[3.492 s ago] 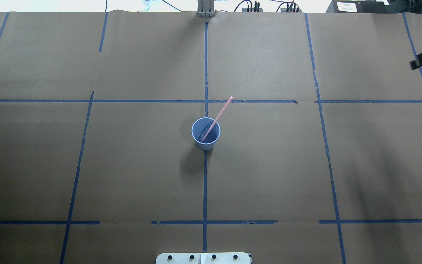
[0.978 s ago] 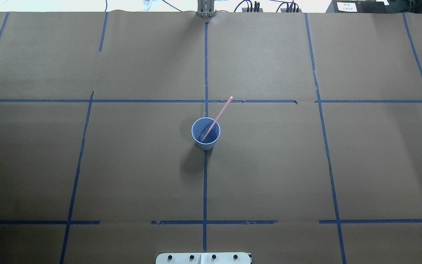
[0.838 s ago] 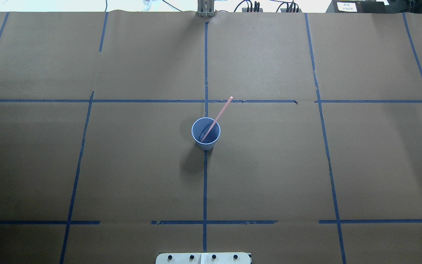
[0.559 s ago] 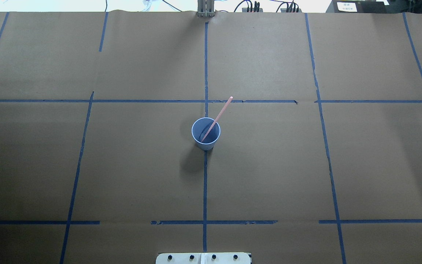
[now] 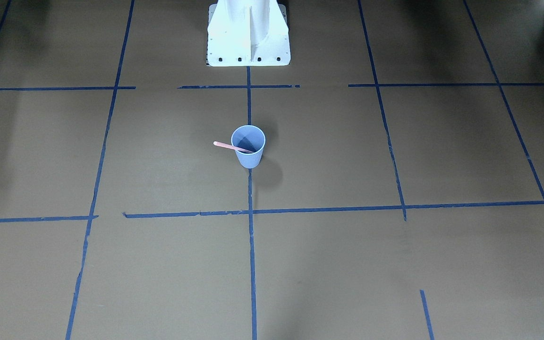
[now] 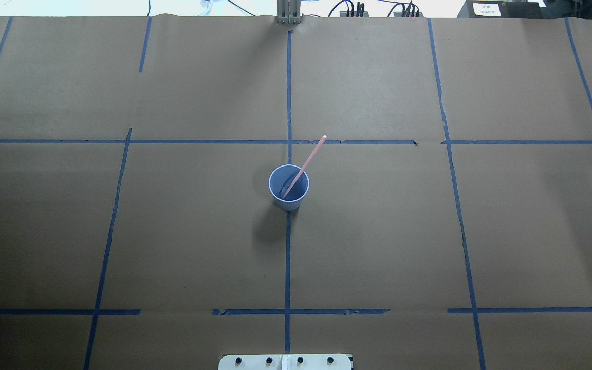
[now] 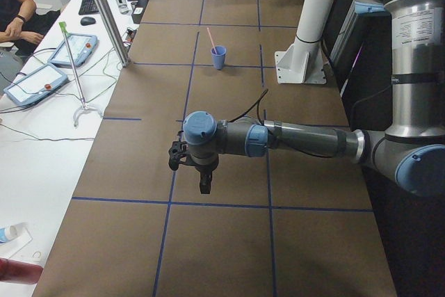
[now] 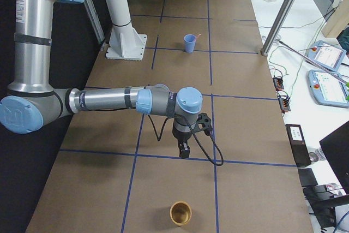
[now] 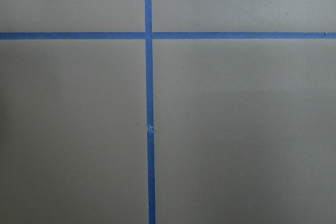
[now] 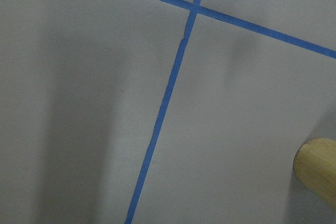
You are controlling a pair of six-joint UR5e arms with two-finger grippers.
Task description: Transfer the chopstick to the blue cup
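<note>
Staying unmoved, chopstick (image 6: pixel 310 157) leans in blue cup (image 6: pixel 290 204); left fingers (image 7: pixel 204 186), right fingers (image 8: pixel 185 150): cannot tell.

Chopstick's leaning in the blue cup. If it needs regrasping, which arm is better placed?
Right, marginally. The chopstick leans out of the blue cup toward the robot's right. The left claw and right claw both hang far from it, on opposite sides.
</note>
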